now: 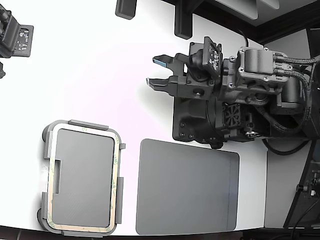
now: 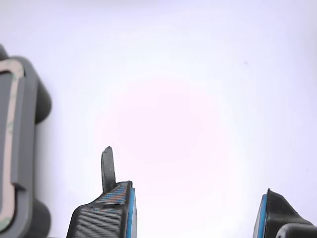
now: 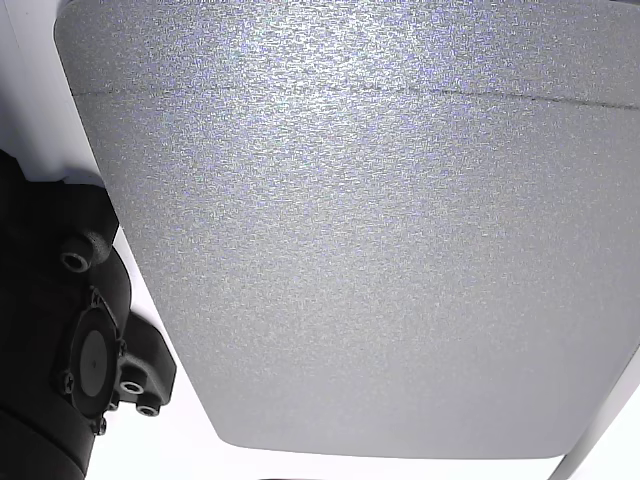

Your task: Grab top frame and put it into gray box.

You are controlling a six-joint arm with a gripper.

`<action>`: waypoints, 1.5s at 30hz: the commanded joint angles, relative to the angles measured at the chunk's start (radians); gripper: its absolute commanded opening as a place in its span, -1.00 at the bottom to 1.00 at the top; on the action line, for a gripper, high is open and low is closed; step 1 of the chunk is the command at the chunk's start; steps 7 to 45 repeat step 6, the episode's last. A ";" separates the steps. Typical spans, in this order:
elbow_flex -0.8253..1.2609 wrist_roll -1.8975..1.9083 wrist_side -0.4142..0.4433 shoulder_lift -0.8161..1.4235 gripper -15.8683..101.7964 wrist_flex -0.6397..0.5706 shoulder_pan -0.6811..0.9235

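Looking at the exterior view, your gripper (image 1: 156,71) hangs over bare white table (image 1: 90,65), jaws spread w/ nothing between them; the wrist view shows the same gap, blue pads facing. The top frame (image 1: 116,170) already lies inside the gray box (image 1: 47,150) at the exterior view's lower left, well apart from the gripper, beside the dark mat (image 1: 187,187). It looks thin, light, prob stiff but easy to bend or scratch, & smooth enough to slip. If you must regrip, pinch one long rail mid-span where box tabs don't block, not a corner; lying flat it gives little edge to catch
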 commanded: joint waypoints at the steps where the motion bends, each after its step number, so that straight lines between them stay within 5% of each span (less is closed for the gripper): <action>1: -0.023 -0.002 0.002 0.023 0.97 -0.006 -0.009; 45: -0.023 -0.002 0.002 0.023 0.97 -0.006 -0.009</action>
